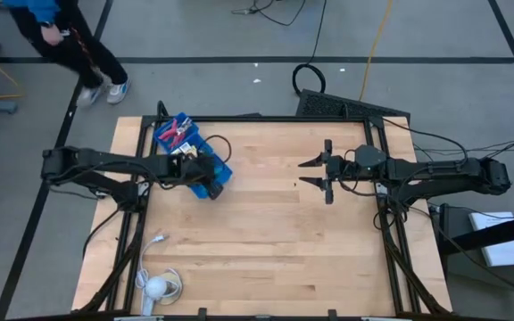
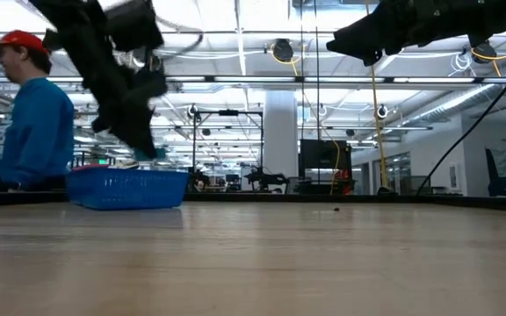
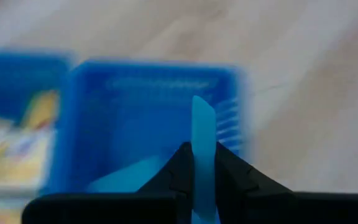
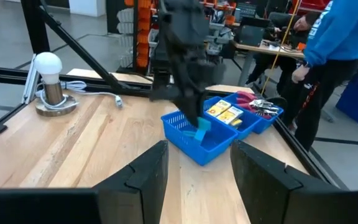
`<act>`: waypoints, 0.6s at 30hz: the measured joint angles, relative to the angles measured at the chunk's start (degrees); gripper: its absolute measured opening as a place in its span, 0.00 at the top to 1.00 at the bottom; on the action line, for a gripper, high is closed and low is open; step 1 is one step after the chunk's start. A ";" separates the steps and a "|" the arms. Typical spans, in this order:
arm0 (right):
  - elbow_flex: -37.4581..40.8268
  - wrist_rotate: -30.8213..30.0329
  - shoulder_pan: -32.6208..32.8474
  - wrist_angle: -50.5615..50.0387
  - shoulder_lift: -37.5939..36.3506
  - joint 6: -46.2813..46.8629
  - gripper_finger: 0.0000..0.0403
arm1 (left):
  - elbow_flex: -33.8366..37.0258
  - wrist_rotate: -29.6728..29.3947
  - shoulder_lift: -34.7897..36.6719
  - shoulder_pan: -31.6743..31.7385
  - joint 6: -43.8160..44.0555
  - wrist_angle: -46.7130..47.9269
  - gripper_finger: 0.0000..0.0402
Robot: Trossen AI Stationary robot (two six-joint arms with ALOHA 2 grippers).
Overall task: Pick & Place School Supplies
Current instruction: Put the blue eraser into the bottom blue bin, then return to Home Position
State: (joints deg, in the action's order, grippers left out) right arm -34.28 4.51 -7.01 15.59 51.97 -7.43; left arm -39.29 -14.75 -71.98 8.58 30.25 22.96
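Observation:
A blue compartment tray (image 1: 173,127) sits at the table's far left. It holds red-handled scissors (image 4: 257,104), yellow blocks (image 4: 224,112) and a light-blue piece (image 3: 120,178). My left gripper (image 1: 207,178) hovers over the tray's end compartment (image 4: 188,134), the one toward the table's middle, shut on another light-blue piece (image 3: 202,127). My right gripper (image 1: 309,173) waits open above the bare wood right of centre, its fingers (image 4: 143,177) pointing toward the tray. My left gripper pinches the flat light-blue piece (image 3: 202,163) between its two fingers, coming from above and pointing down into the tray. The piece's free end (image 4: 202,132) sticks out past the fingertips, above the end compartment. That end does not touch the tray.
A round white object (image 1: 154,286) with a white cable (image 1: 155,241) lies at the table's near left corner. A person in a blue top (image 2: 33,132) stands beyond the far left corner. Bare wood (image 1: 266,232) stretches between the arms and toward the near edge.

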 joint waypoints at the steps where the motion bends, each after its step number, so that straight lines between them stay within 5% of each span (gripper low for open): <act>1: 0.00 0.00 0.00 0.02 0.02 0.21 0.59 | 0.93 -0.16 -0.28 1.30 0.91 0.68 0.92; 4: 0.00 0.00 0.00 0.01 0.02 0.74 0.59 | 2.25 -0.49 -1.36 4.34 3.72 1.37 0.91; 10: 0.00 0.02 0.00 0.57 0.02 2.57 0.59 | 2.32 -0.03 -1.19 6.91 6.30 2.06 0.69; 18: 0.00 -0.11 -0.17 -2.61 -0.59 5.15 0.59 | 2.11 9.60 0.37 5.18 4.06 0.28 0.51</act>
State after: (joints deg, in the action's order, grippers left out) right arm -34.28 4.40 -7.18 12.97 51.37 -2.28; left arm -37.18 -5.14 -71.61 13.76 34.32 23.24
